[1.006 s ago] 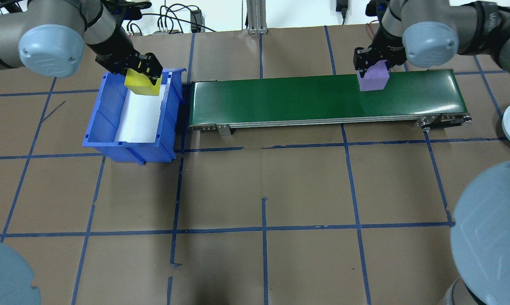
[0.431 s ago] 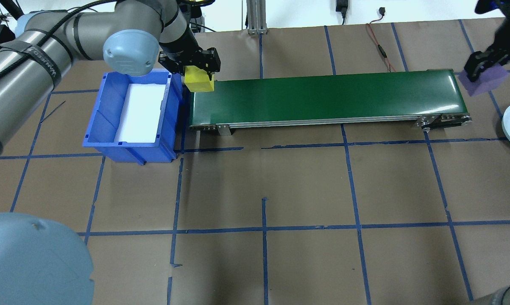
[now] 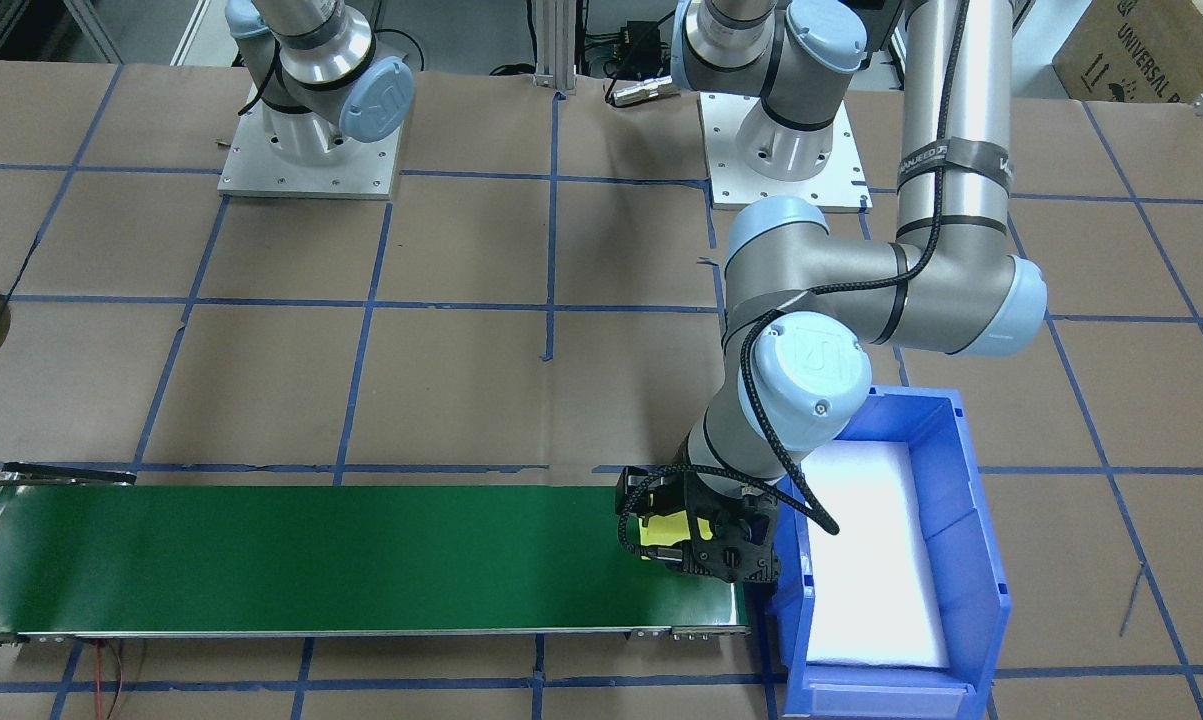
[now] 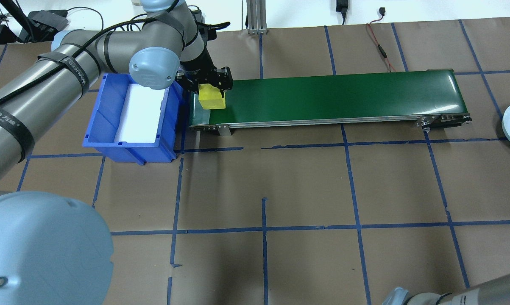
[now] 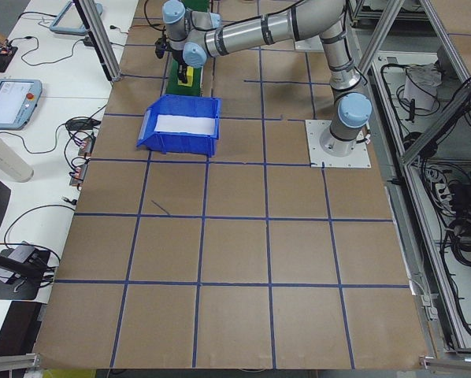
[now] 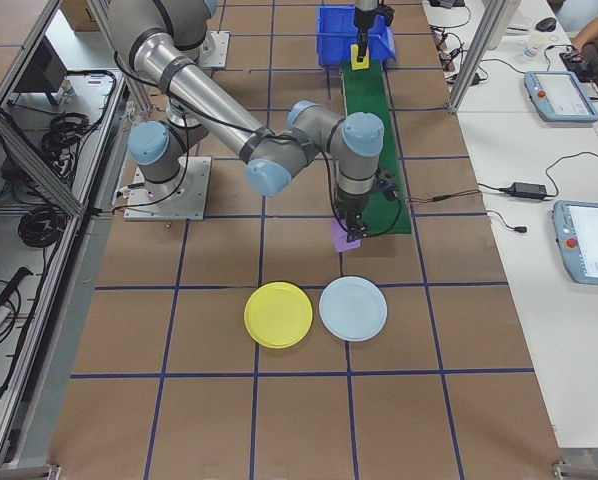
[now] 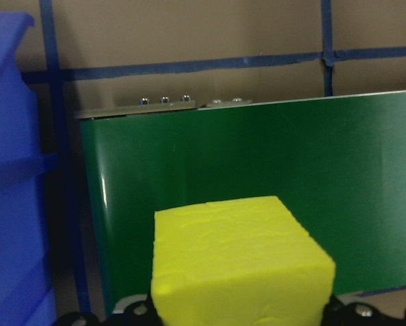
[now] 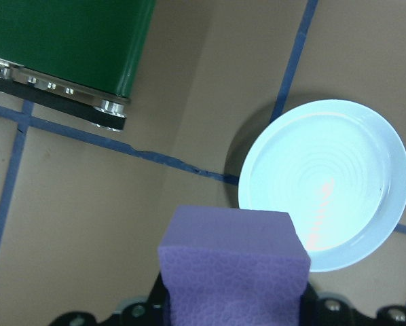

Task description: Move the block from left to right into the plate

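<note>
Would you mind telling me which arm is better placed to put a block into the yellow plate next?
The right. The right gripper holds the purple block near the yellow plate; the left gripper is at the conveyor's far end.

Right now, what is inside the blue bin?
The blue bin holds only a flat white liner on its floor. No block shows inside. In the overhead view the left arm covers its far corner.
</note>
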### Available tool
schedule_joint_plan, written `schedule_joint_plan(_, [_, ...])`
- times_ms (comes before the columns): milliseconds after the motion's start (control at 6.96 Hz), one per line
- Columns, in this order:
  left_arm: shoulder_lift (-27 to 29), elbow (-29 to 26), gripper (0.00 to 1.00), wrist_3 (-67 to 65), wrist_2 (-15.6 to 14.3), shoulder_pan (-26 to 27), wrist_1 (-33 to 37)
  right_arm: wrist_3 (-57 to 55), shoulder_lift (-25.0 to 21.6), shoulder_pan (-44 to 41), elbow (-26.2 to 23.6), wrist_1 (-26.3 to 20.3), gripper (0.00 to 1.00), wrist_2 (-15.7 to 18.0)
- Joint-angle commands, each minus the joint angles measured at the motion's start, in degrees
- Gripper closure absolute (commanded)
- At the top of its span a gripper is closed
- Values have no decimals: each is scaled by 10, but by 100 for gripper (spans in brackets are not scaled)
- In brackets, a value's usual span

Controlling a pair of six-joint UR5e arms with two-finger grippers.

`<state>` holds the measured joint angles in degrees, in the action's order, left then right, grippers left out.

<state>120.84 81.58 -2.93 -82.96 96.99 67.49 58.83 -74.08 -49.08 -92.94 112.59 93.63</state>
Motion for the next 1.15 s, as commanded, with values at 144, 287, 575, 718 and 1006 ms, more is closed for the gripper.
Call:
schedule_joint_plan(144, [13, 0, 38, 2, -1, 0, -4, 89, 101, 57, -10, 138, 77, -11])
schedule_joint_plan(287, [12, 2, 15, 2, -3, 0, -6, 91, 115, 57, -7, 157, 77, -12])
schedule_joint_plan(575, [-23, 3, 3, 2, -2, 0, -6, 92, 126, 57, -7, 192, 66, -13])
schedule_joint_plan(718, [-62, 7, 0, 2, -2, 0, 3, 95, 127, 57, -8, 192, 1, -20])
schedule_joint_plan(1006, [-166, 9, 0, 2, -6, 0, 89, 96, 132, 57, -8, 192, 0, -21])
